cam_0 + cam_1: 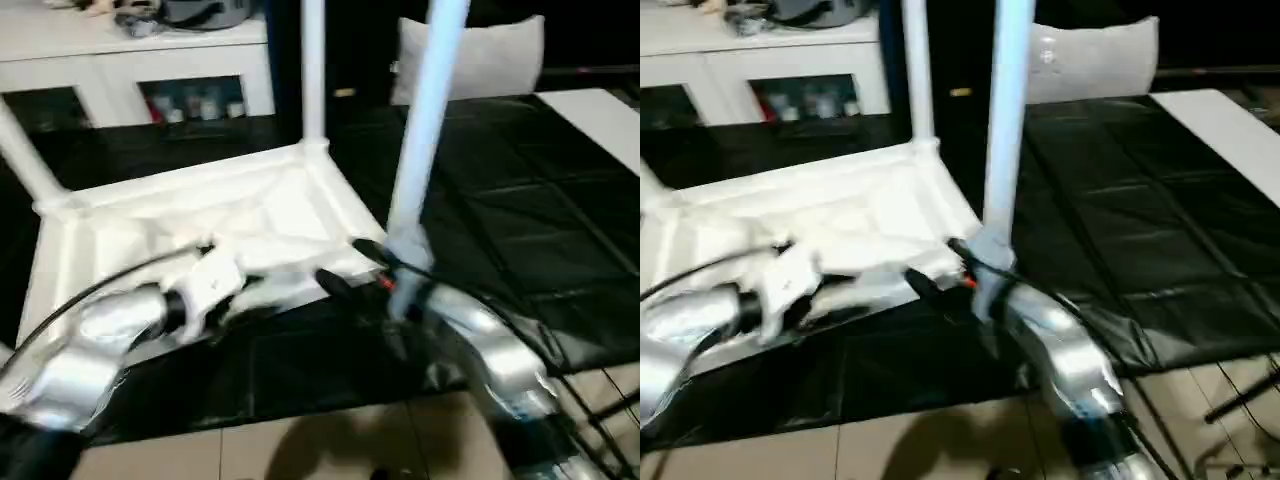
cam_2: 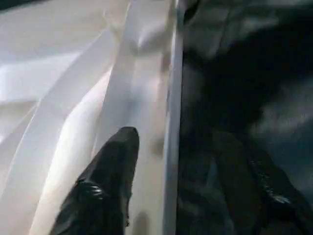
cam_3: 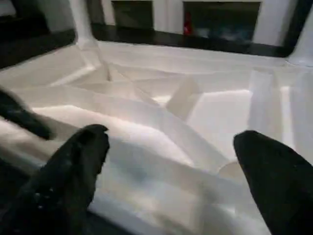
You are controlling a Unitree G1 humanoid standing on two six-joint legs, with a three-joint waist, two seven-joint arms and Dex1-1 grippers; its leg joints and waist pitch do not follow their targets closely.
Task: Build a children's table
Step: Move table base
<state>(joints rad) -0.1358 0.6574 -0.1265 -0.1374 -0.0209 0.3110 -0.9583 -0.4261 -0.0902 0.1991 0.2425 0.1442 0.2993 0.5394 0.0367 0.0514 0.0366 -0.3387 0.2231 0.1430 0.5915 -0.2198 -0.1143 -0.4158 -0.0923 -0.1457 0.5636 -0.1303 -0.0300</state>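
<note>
From my head I looked down on the children's table (image 1: 200, 215), lying upside down on the black-covered bench (image 1: 520, 220), ribbed underside up. Three legs stood in its corner sockets: one at ten o'clock (image 1: 25, 155), one at twelve (image 1: 313, 70), and the near one at three o'clock (image 1: 425, 130), rising out of the frame.

My left fingers (image 2: 171, 161) sat at the near rim of the top, around seven o'clock of it. The head views showed that wrist as a blur; the left wrist view showed what they could not: one finger over the white ribs, the other over the black cover, the rim's edge running between them. They stood partly open and held nothing.

The near rim lay close to the bench's front edge, with tiled floor (image 1: 300, 440) below it. Off to three o'clock the black cover stretched wide and bare.

My right fingers (image 3: 171, 156) were at the near right corner, at the foot of the three o'clock leg. From the head they merged with the socket; the right wrist view looked across the ribbed underside toward the far legs and the white cabinet (image 1: 130, 70) at twelve o'clock. These fingers were spread wide, both clear of the plastic, gripping nothing, their tips just beyond the rim.
</note>
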